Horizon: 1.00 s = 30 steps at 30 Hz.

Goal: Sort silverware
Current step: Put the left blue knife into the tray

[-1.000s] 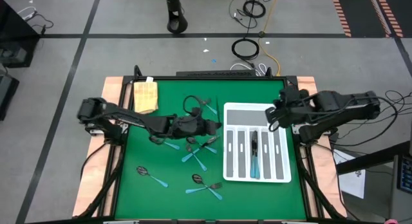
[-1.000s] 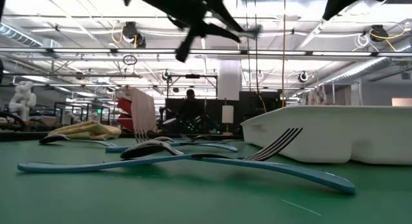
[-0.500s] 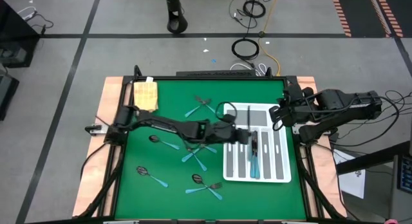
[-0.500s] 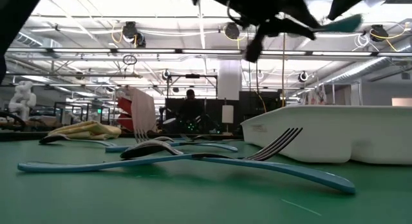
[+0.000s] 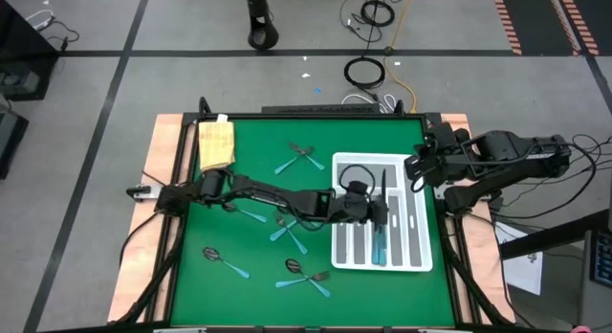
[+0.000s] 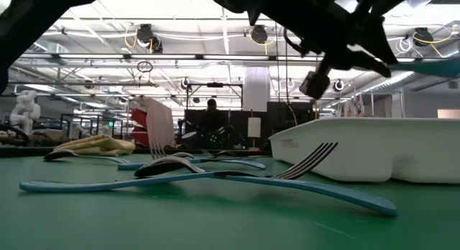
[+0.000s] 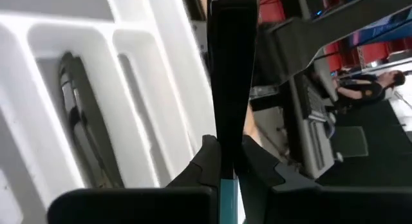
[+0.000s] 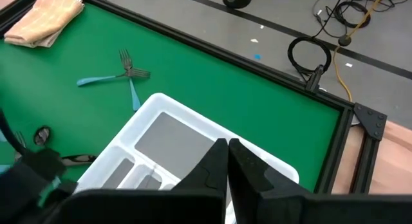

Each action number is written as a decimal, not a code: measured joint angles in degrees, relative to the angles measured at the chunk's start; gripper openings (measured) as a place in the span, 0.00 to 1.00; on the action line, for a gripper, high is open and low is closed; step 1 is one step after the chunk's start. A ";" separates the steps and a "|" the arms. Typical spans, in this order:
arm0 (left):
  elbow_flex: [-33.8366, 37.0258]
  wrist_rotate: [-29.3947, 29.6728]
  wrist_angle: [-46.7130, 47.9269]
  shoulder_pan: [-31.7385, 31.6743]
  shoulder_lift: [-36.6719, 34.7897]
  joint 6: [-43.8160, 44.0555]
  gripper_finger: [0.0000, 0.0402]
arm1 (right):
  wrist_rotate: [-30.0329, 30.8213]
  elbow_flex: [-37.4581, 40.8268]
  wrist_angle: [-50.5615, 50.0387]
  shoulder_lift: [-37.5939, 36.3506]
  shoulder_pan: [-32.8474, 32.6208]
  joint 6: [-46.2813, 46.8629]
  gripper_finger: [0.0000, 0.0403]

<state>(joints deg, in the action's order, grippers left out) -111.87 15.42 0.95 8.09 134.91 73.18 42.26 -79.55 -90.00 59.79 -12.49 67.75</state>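
My left gripper [image 5: 373,207] reaches from the table's left over the white divided tray [image 5: 413,261] and is shut on one piece of silverware [image 7: 232,69], a long thin piece with a teal handle. I cannot tell what kind it is. More silverware lies loose on the green mat: forks [image 5: 301,157] at the far side and spoons [image 5: 224,261] near the front. Other pieces [image 5: 378,239] lie in the tray's slots. My right gripper [image 5: 414,172] hangs shut beside the tray's far right corner, touching nothing. My left gripper pinches the piece between its two fingers [image 7: 207,161], on a teal stretch [image 7: 228,193] of it. A long dark length runs on past the fingertips. The fingers come from the table's left, slanting a little downward. The piece hangs clear above the tray's slots.
A folded yellow cloth [image 5: 216,142] lies at the mat's far left corner. The mat's black raised frame [image 8: 322,98] runs along the far edge. Crossed forks and spoons [image 6: 215,177] lie close to the tray's left wall.
My left gripper has swept from the middle of the mat toward the table's right edge and a little down, and now hangs over the tray. It has carried the teal-handled piece along, still shut on it.
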 joint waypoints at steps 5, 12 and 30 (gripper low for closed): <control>-0.46 0.58 2.44 0.57 1.10 1.31 0.07 | -0.04 0.00 -0.01 -0.02 0.00 -0.44 0.00; -0.46 2.97 4.41 1.45 1.03 1.42 0.07 | 0.07 0.02 -0.01 -0.02 0.00 -1.11 0.00; -0.44 0.02 3.04 2.09 5.74 5.96 0.07 | 1.29 0.04 0.01 -0.02 0.00 -2.43 0.00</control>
<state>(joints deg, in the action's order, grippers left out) -112.31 15.44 3.99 10.18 140.65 79.14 43.55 -79.50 -90.00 59.77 -12.49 65.32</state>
